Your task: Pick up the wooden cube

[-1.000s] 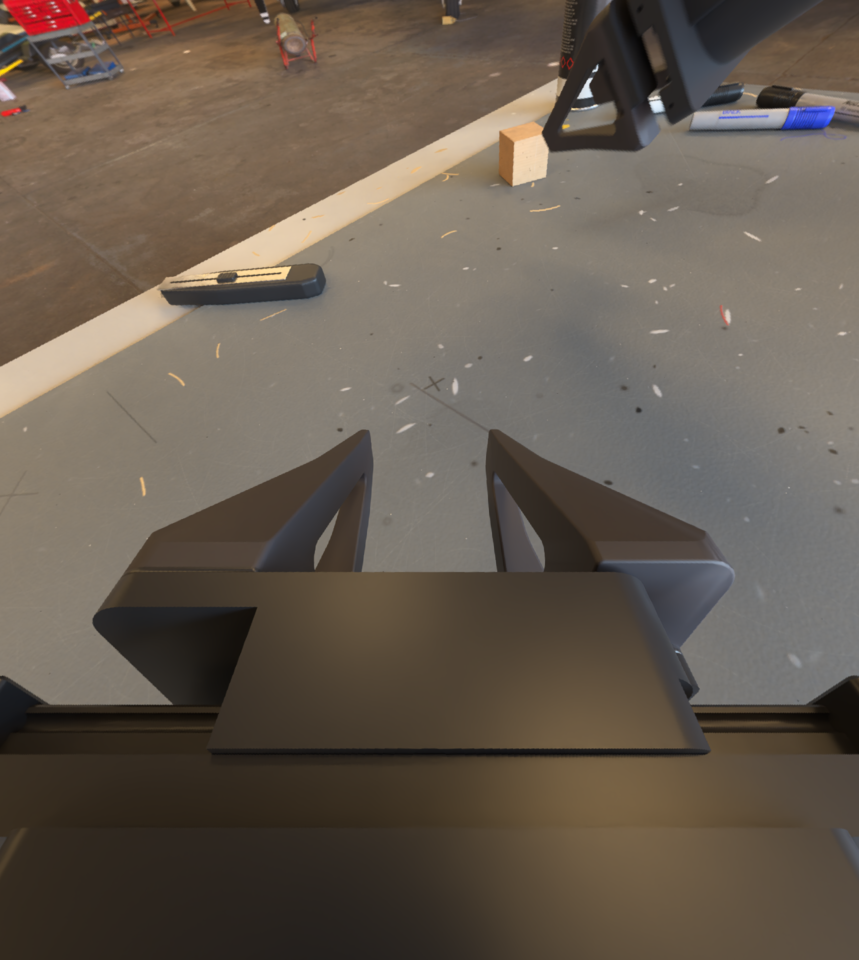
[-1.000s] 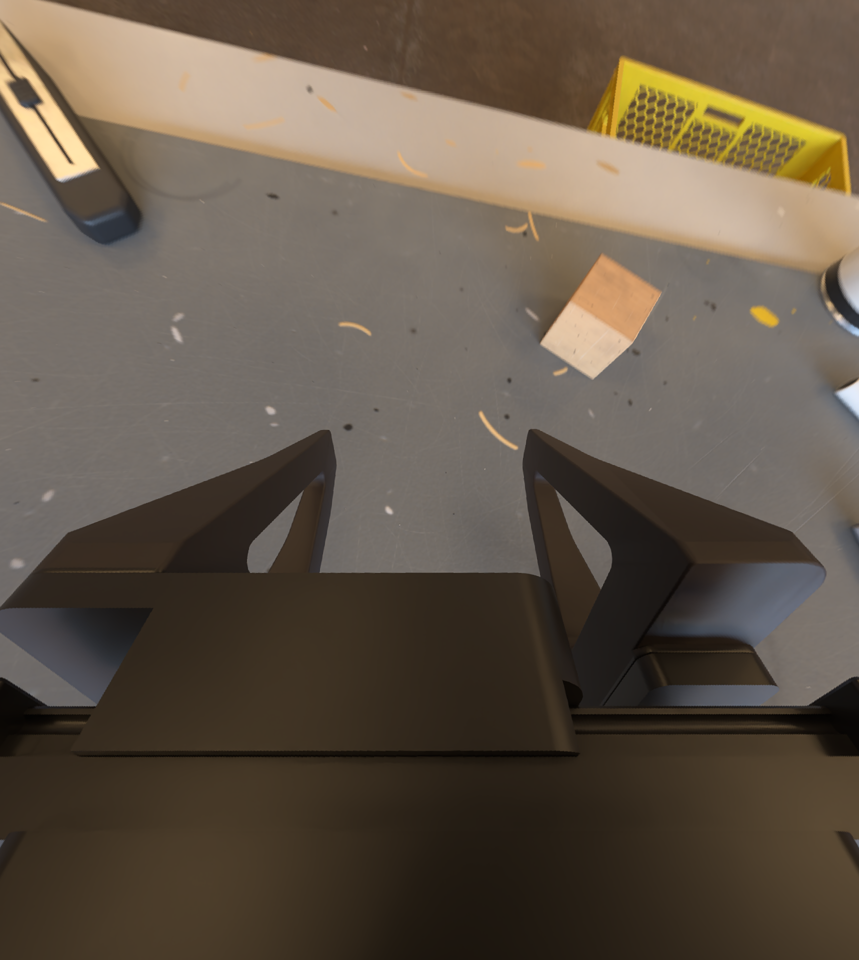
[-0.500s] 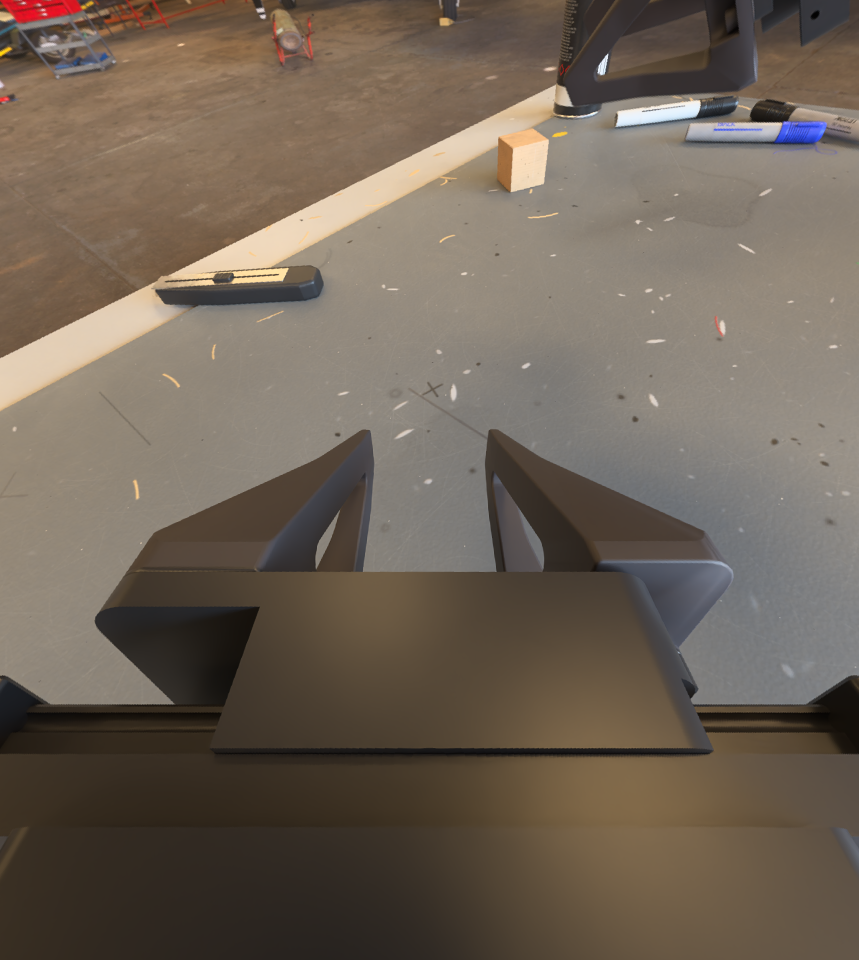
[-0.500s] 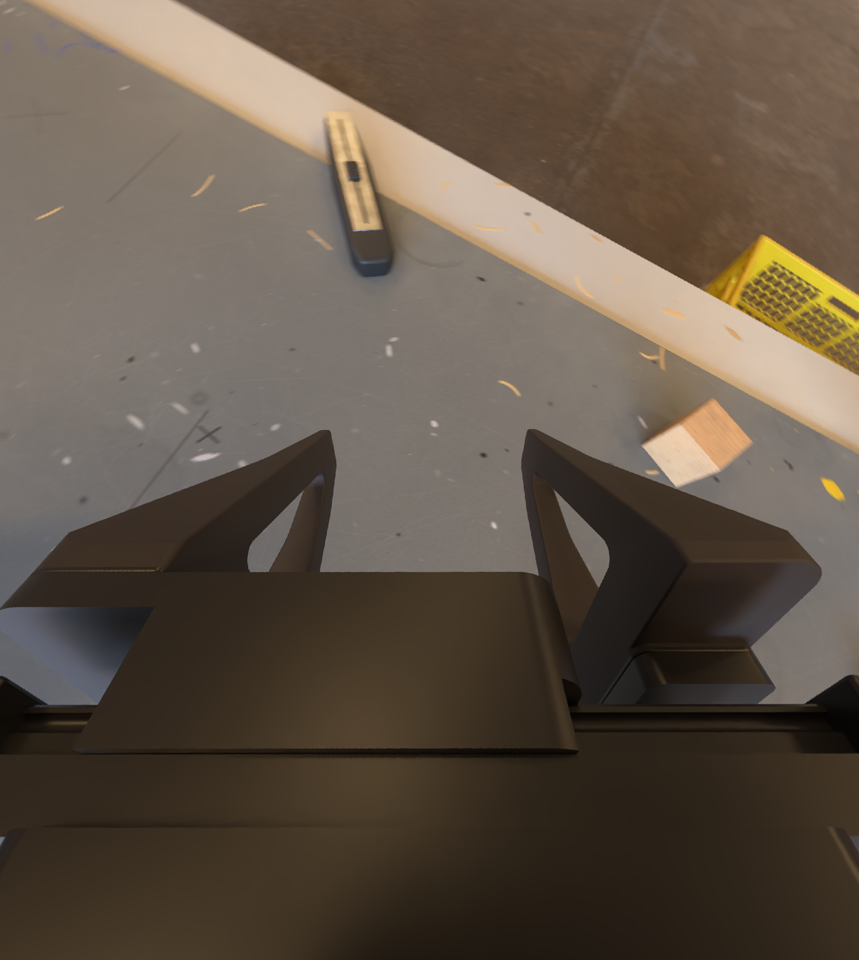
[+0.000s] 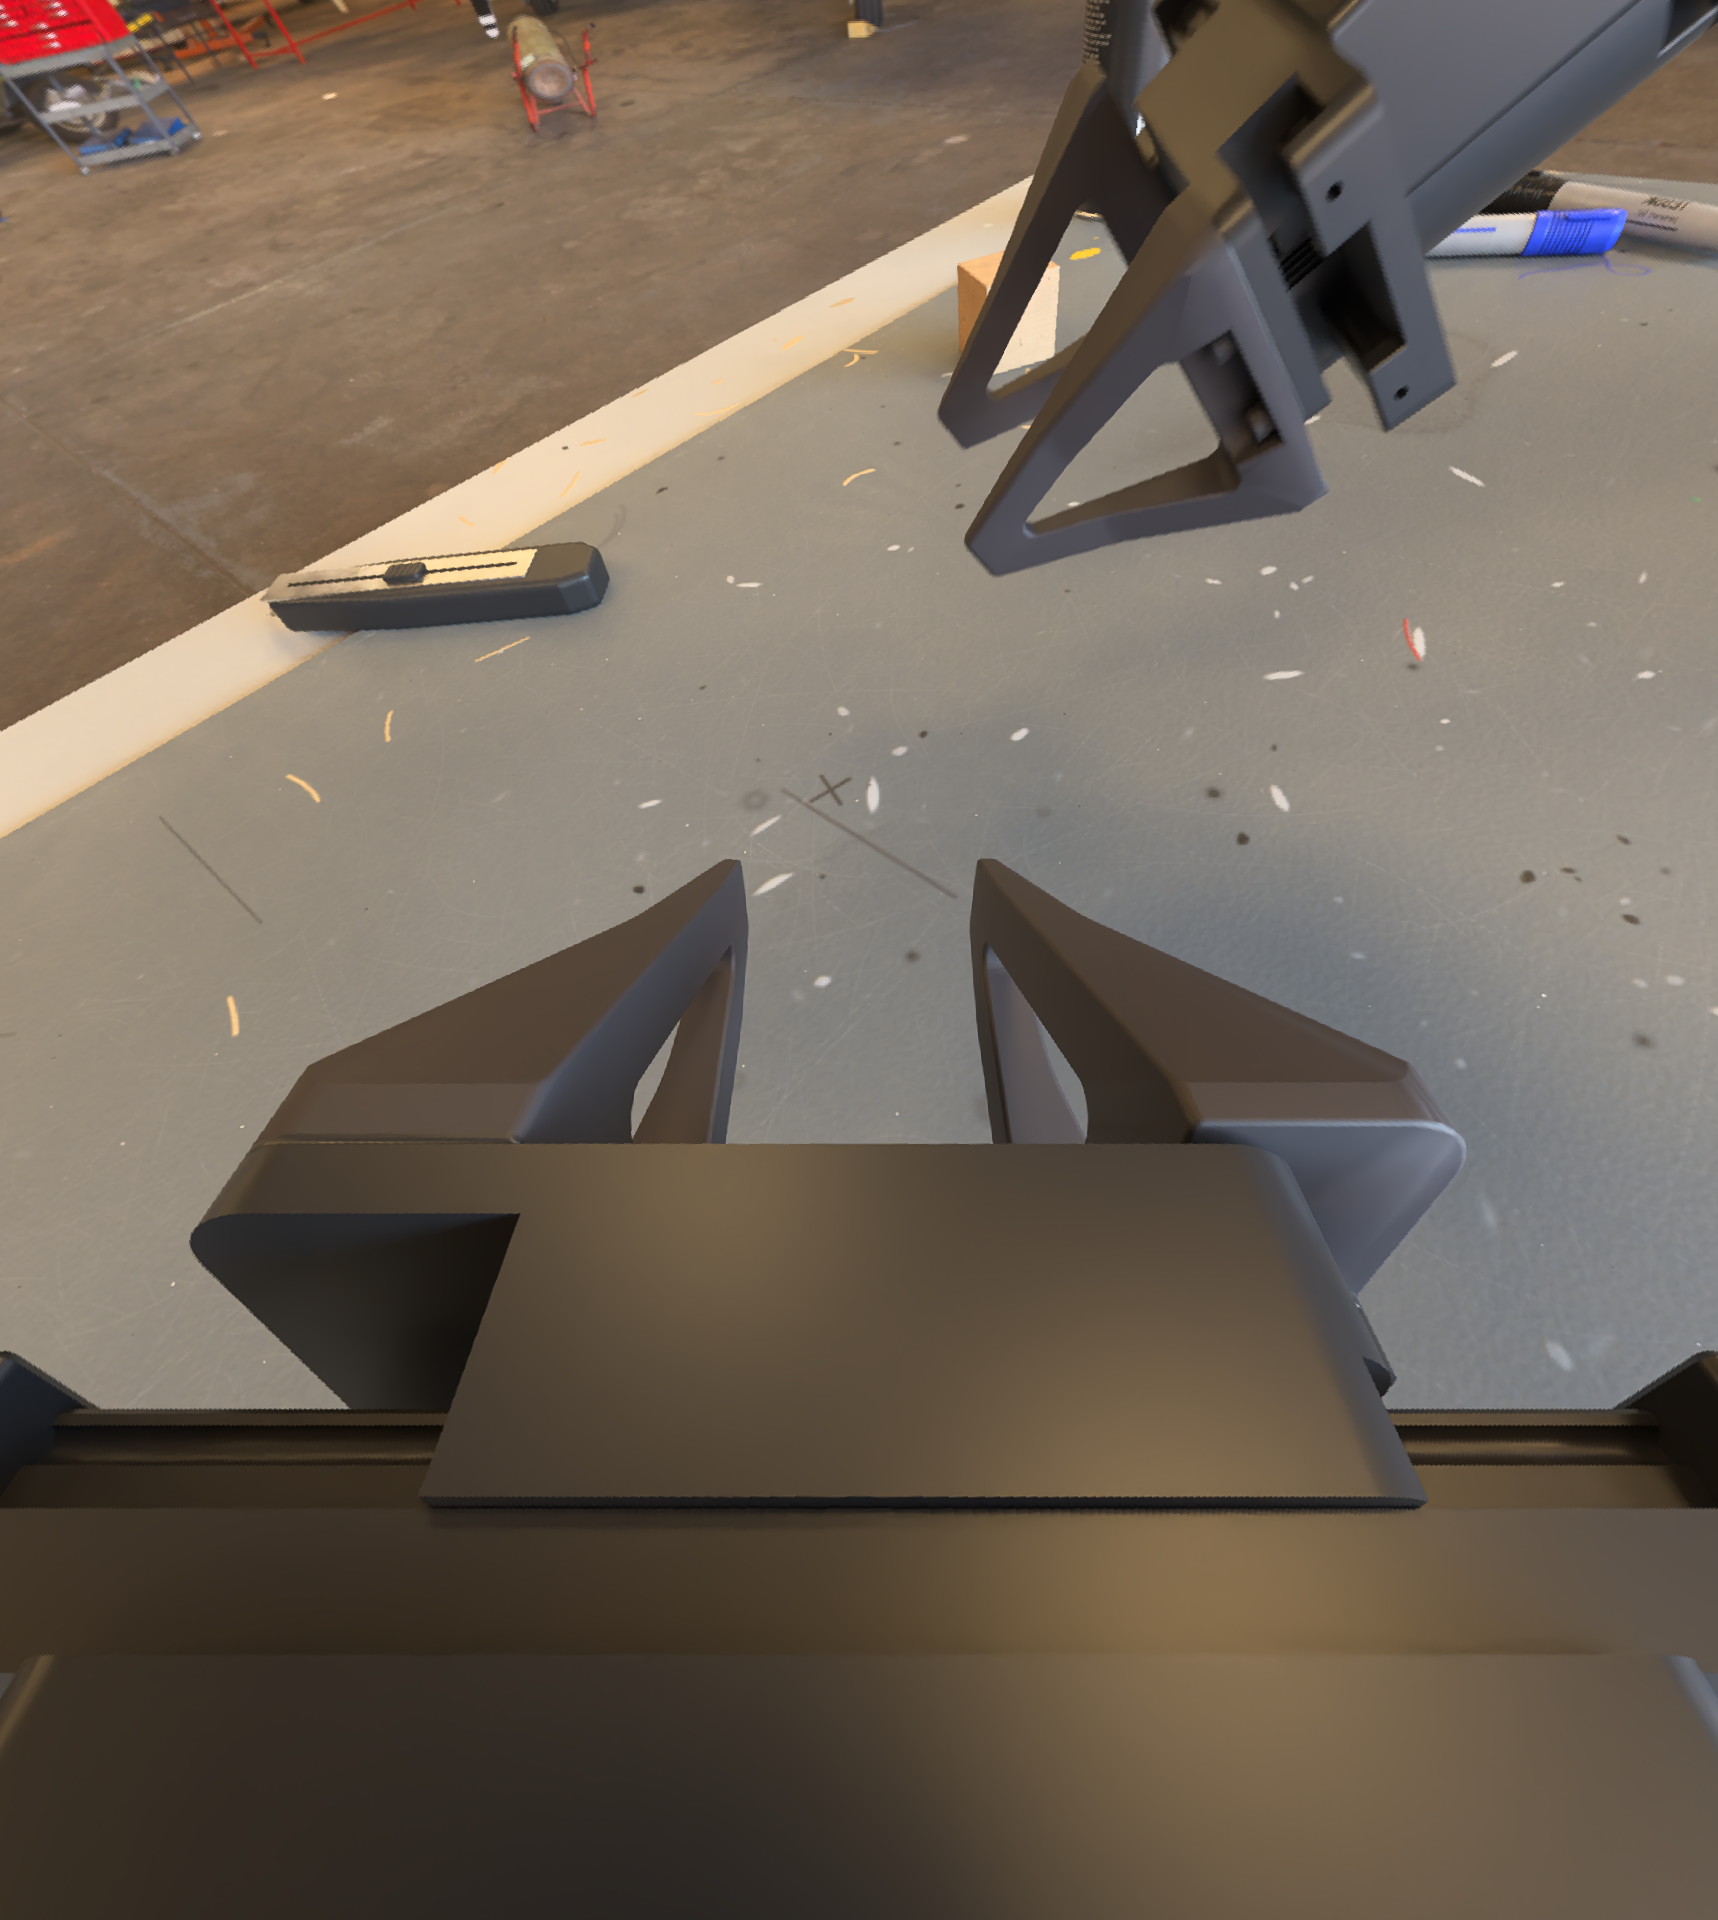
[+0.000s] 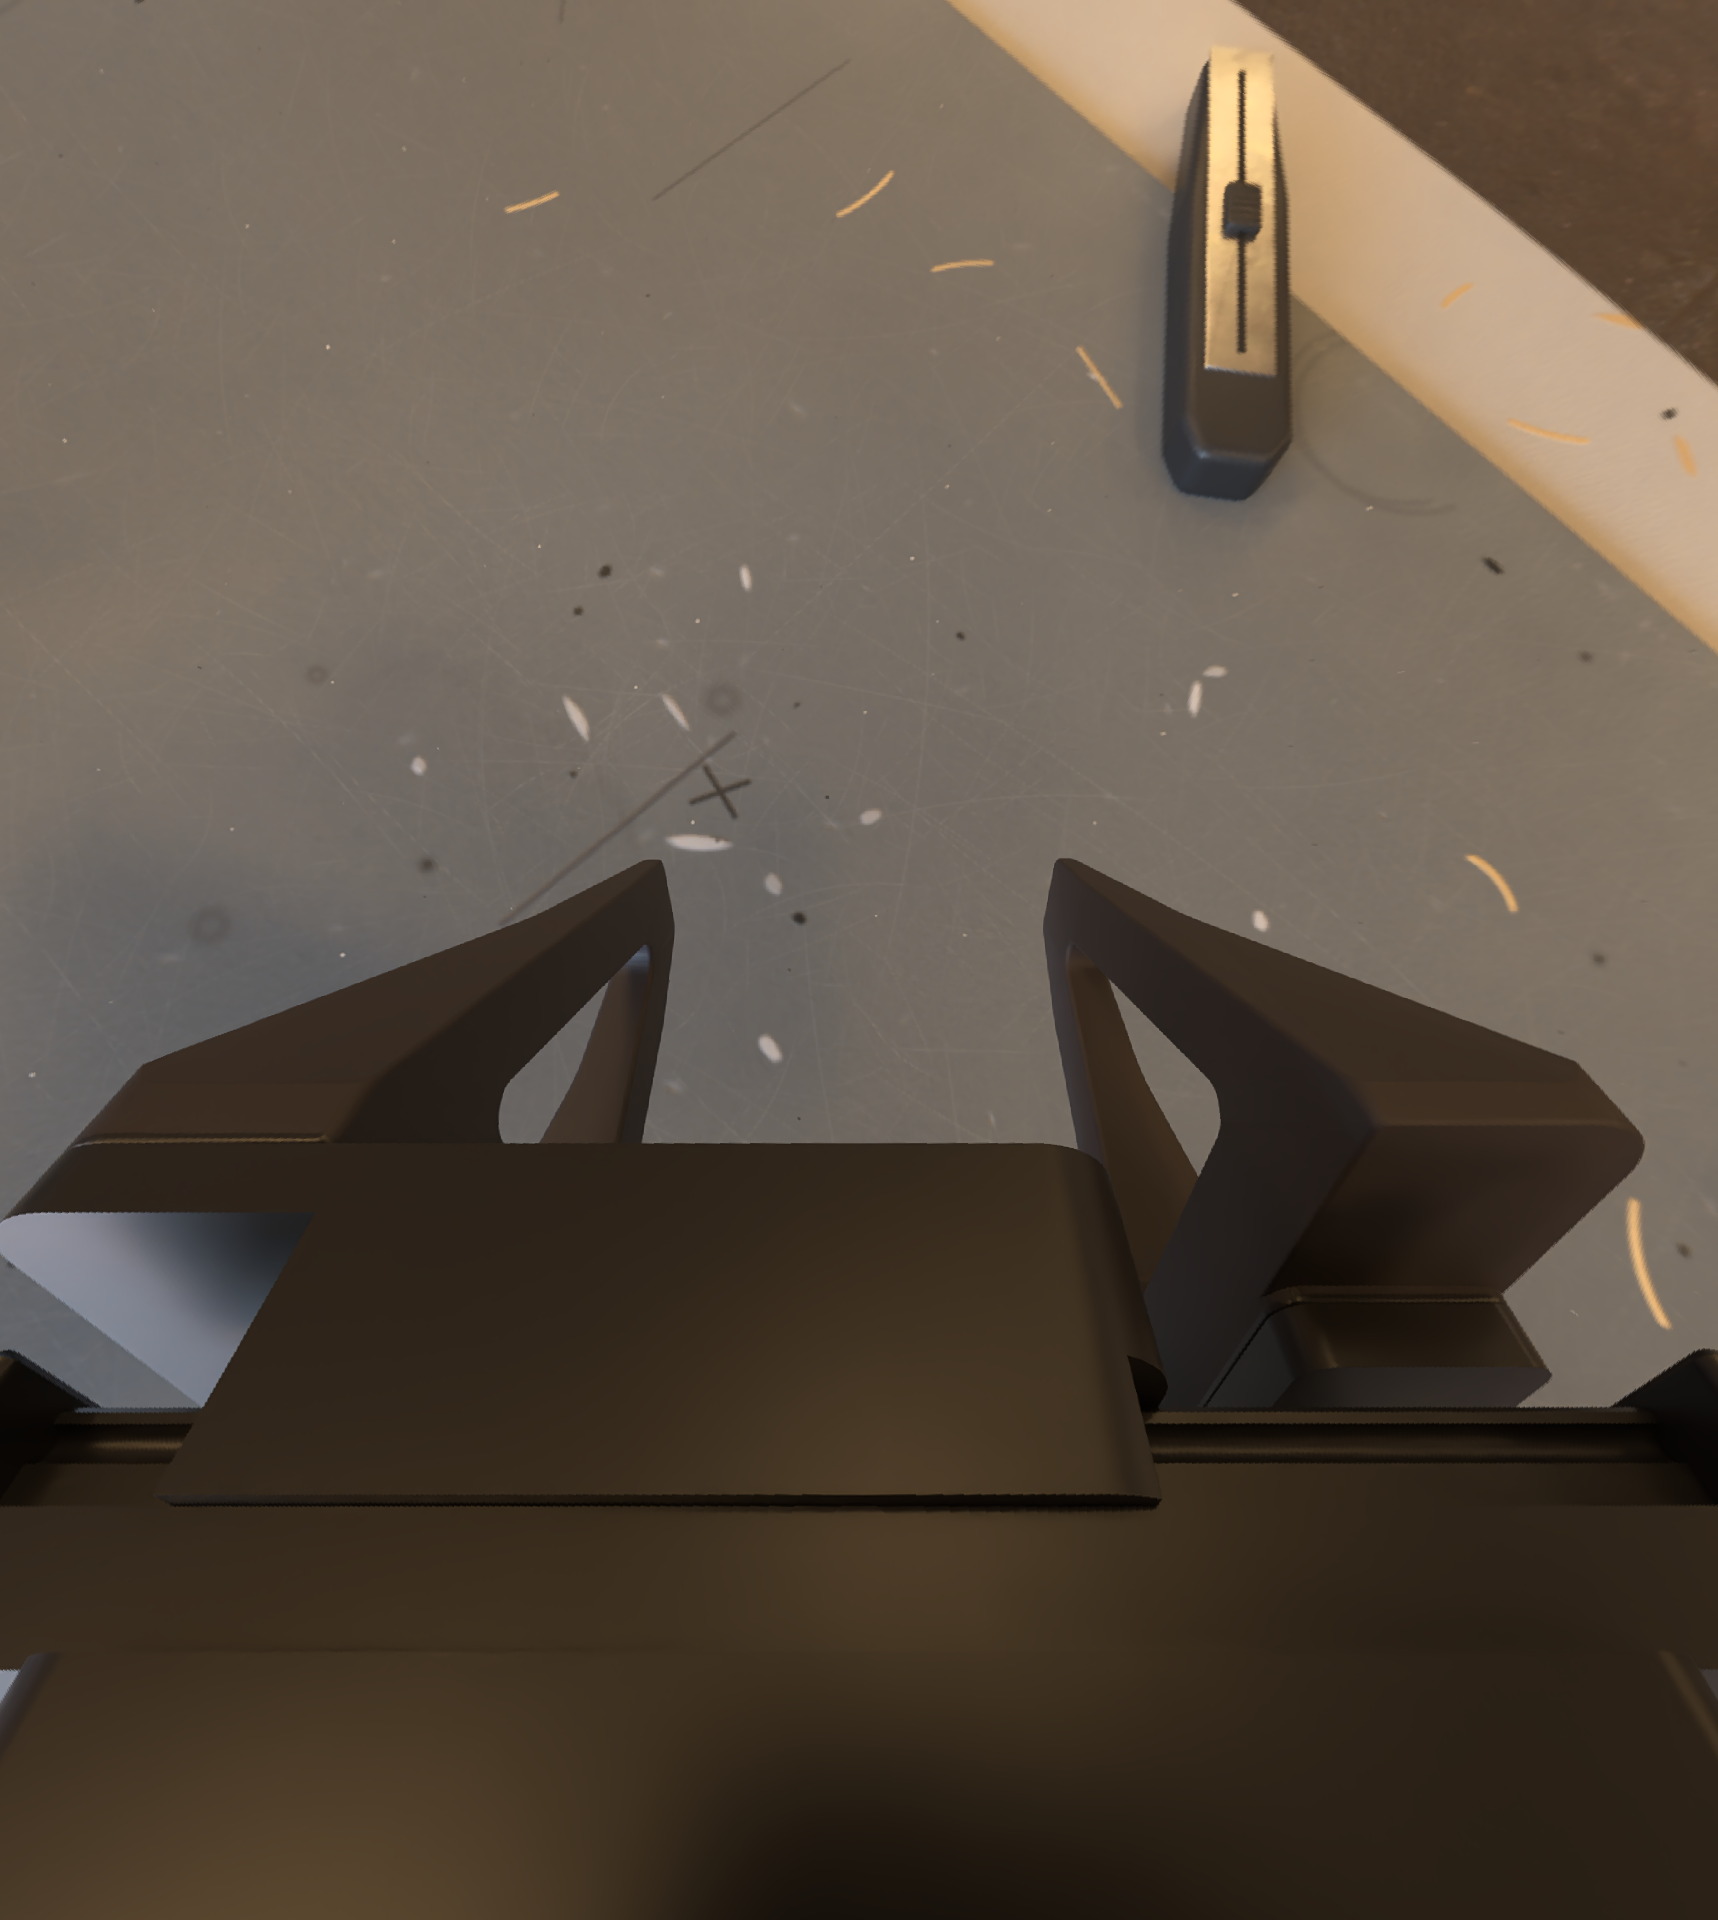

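Both pincers gape empty: the right pincer (image 5: 969, 488) hangs near the wooden cube (image 5: 980, 296) by the bench (image 5: 1146, 727) edge; the left pincer (image 5: 860, 878) hovers mid-bench.

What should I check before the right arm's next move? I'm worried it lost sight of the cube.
1. Right tool open, nothing between its fingers: ok.
2. Small light wooden cube within the right wrist view: not ok; only the left wrist view shows it.
3. Cube resting on the grey tabletop near its pale edge: ok.
4. Black utility knife apart from the cube: ok.
5. Right tool lined up over the cube: not ok.
6. Left tool open, far from the cube: ok.
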Motion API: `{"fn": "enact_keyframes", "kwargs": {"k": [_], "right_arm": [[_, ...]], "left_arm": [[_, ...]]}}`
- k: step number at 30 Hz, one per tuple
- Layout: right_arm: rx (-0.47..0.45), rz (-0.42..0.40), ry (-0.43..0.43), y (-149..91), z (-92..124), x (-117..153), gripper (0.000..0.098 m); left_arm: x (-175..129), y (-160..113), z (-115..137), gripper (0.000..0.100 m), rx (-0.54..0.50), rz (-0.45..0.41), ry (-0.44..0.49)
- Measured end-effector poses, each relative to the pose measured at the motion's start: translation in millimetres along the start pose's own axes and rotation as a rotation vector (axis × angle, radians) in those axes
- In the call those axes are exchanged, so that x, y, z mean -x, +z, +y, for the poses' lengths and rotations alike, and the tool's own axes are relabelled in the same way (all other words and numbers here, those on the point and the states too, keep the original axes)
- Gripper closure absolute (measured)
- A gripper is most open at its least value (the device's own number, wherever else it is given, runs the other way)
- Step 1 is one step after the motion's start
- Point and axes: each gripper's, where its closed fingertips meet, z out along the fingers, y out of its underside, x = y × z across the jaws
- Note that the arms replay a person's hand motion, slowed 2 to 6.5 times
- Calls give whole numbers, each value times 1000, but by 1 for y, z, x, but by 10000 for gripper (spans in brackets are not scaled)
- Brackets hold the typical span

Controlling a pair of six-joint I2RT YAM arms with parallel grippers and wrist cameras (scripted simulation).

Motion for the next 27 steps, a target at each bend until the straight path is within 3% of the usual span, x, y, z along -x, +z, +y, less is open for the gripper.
{"fn": "enact_keyframes", "kwargs": {"k": [9,15,27], "right_arm": [[6,-58,8,22,10,-5,367],[-32,-78,-12,26,5,-7,366],[-6,-163,-30,26,18,-12,365]], "left_arm": [[-5,2,0,636,0,-1,35],[-7,3,1,636,0,-4,58],[-6,6,7,635,18,5,47]]}}
